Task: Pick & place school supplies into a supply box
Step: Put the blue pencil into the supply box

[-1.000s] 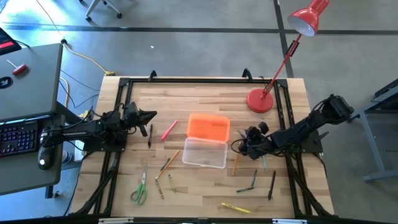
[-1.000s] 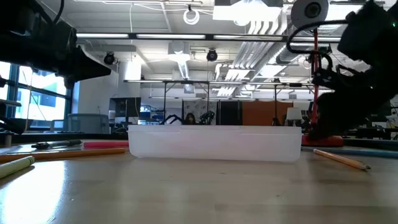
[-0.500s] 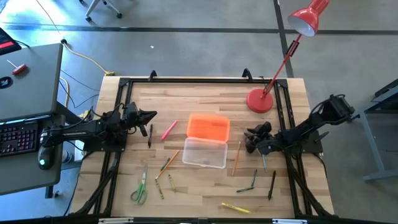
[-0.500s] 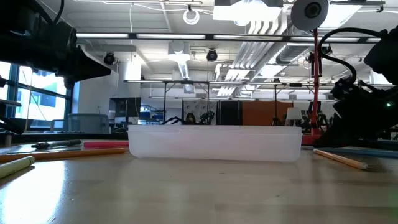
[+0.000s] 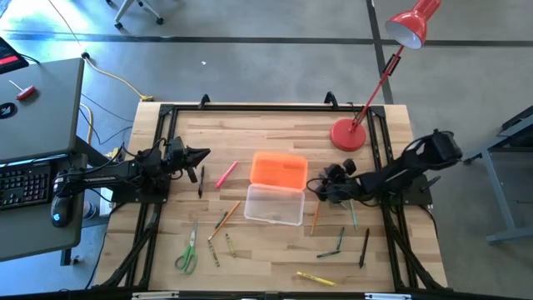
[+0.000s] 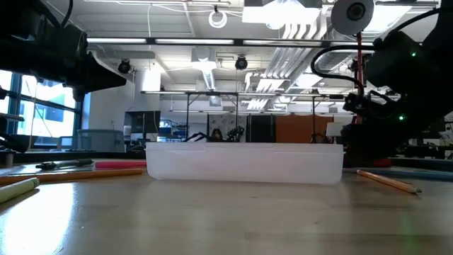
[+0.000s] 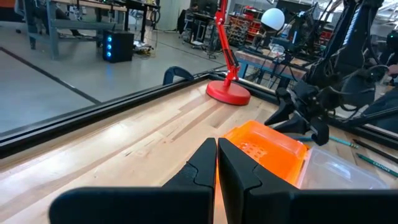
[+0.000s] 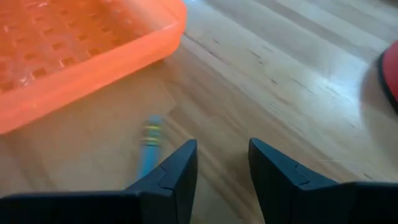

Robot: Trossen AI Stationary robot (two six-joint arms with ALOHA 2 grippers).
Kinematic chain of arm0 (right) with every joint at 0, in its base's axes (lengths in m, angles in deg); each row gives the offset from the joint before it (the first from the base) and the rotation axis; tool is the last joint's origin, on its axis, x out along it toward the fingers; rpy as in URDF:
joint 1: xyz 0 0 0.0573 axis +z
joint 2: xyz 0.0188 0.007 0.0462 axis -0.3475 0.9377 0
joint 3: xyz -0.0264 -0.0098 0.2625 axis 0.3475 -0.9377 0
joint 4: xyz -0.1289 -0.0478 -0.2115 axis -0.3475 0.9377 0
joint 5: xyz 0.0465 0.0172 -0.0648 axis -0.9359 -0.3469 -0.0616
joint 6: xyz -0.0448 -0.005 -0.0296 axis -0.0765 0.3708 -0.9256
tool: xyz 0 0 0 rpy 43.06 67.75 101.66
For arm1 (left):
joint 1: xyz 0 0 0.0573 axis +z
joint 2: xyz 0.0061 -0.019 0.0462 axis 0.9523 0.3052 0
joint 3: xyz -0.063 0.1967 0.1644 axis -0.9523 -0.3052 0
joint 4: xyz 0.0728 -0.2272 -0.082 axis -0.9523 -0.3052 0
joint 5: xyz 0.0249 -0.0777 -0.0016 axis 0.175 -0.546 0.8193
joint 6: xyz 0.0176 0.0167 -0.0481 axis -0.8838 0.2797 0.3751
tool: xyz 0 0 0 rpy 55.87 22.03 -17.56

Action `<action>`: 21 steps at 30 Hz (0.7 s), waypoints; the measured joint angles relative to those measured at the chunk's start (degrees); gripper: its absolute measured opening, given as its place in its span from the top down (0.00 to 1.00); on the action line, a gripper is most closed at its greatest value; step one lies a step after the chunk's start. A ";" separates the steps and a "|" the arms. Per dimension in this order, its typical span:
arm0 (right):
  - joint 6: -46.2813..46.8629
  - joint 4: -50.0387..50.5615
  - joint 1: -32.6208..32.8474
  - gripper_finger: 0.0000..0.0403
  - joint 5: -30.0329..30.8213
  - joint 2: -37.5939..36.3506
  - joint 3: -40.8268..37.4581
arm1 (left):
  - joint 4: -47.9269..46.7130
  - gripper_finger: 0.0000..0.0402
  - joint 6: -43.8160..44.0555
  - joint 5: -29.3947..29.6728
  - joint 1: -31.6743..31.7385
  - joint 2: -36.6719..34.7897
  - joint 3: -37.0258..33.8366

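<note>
— Where is the right gripper (image 5: pixel 321 187), and how do its fingers stand?

— Fingers apart, with nothing between them. It hovers low over the table (image 5: pixel 250 125) at about three o'clock from the supply box (image 5: pixel 274 204), just beside the orange lid (image 5: pixel 279 169). An orange pencil (image 5: pixel 316 218) lies by it toward six o'clock, and the wrist view shows a blue pencil tip (image 8: pixel 149 144) under it.

— And the left gripper (image 5: pixel 203 155)?

— Fingers together on nothing, waiting at nine o'clock near the table's edge, close to a dark pen (image 5: pixel 201 180) and a pink-red pencil (image 5: pixel 226 174).

— The rest of the supplies?

— The green-handled scissors (image 5: pixel 188 249) lie toward seven o'clock from the box; more pencils are scattered toward five.
</note>
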 joint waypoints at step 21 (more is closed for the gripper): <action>-16.75 -9.83 2.08 0.77 1.14 -4.11 1.27 | 0.00 0.89 -0.03 -0.02 -0.02 -0.02 0.01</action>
